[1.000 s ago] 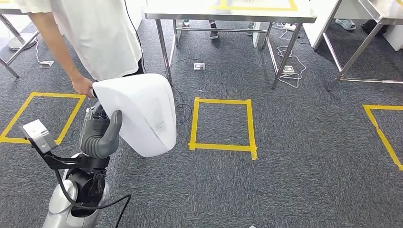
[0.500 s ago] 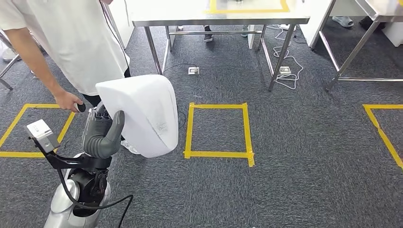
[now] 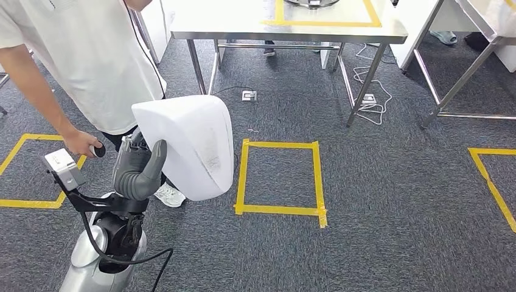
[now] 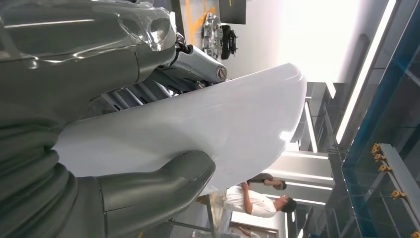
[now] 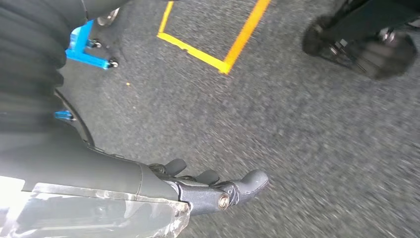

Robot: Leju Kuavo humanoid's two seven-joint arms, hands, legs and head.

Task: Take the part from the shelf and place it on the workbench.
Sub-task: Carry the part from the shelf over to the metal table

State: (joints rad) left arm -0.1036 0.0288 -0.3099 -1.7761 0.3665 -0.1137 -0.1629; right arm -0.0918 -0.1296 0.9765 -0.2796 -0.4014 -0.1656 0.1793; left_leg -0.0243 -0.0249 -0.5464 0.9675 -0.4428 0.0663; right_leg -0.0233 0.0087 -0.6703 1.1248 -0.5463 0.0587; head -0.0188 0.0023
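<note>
A large white curved shell part (image 3: pixel 191 146) is gripped by my left hand (image 3: pixel 139 170), held upright over the carpet at the left. The grey thumb lies along its near face. In the left wrist view the part (image 4: pixel 213 119) spans the picture, with the thumb (image 4: pixel 148 188) on one side and the darker fingers (image 4: pixel 148 89) on the other. The steel workbench (image 3: pixel 231 25) stands ahead, with a yellow tape outline (image 3: pixel 322 24) on its top. My right hand (image 5: pixel 203 191) hangs over the carpet, fingers loosely apart, holding nothing.
A person in a white shirt (image 3: pixel 79 55) stands close on my left, their hand (image 3: pixel 82 144) holding a small black object. Yellow tape squares (image 3: pixel 280 176) mark the carpet. Cables and a floor socket (image 3: pixel 249 95) lie under the workbench. A second steel table (image 3: pixel 462 61) stands at the right.
The whole picture has slid downward, so the camera has moved and the workbench shows more. The person's hand has drawn away from the part. My left hand still holds the part.
</note>
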